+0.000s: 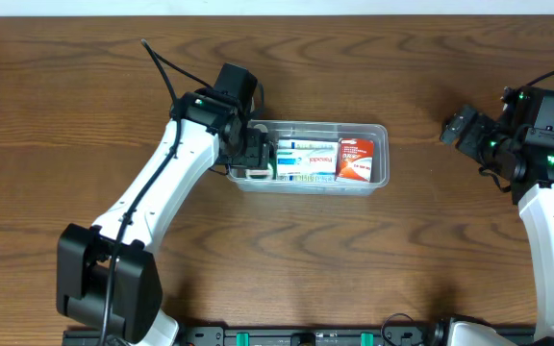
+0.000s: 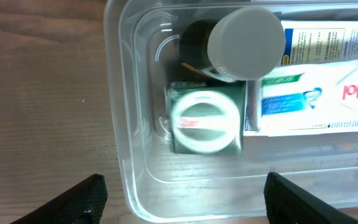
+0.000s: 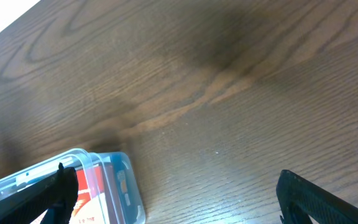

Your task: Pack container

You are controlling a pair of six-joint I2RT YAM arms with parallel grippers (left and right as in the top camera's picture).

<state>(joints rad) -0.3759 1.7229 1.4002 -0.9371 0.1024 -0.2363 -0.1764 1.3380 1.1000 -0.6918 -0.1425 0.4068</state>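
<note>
just right of mid-table, the clear container [image 1: 383, 154], lying flat with its long side left to right on the dark wooden table [image 1: 354, 58]. inside, against the right end, a red and white box [image 1: 356, 160]; filling the middle, white and blue toothpaste boxes [image 1: 306, 159] laid lengthwise.

at the left end, seen through the left wrist camera past the rounded container wall [image 2: 120, 124]: a dark bottle [image 2: 194, 40] with a white cap [image 2: 246, 42], cap toward the lens, right next to the end of the toothpaste boxes [image 2: 316, 93]. just beside the bottle, a green item [image 2: 204, 121] with a white round face, too blurred to name, perhaps a small box.

over that left end, the left gripper [image 1: 253, 154], spread wide and holding nothing. both dark fingertips [image 2: 89, 193] low in its own view, one over bare wood outside the container's end wall, the other over the container itself, with the green item between and beyond them.

well apart to the right, the right gripper [image 1: 462, 127], likewise spread wide and empty, above bare wood. in its own view, dark fingers [image 3: 303, 193] at the two lower corners of the picture, with one rounded corner of the container [image 3: 123, 180] and the red and white box [image 3: 86, 193] showing at lower left, close by the finger on that side.
</note>
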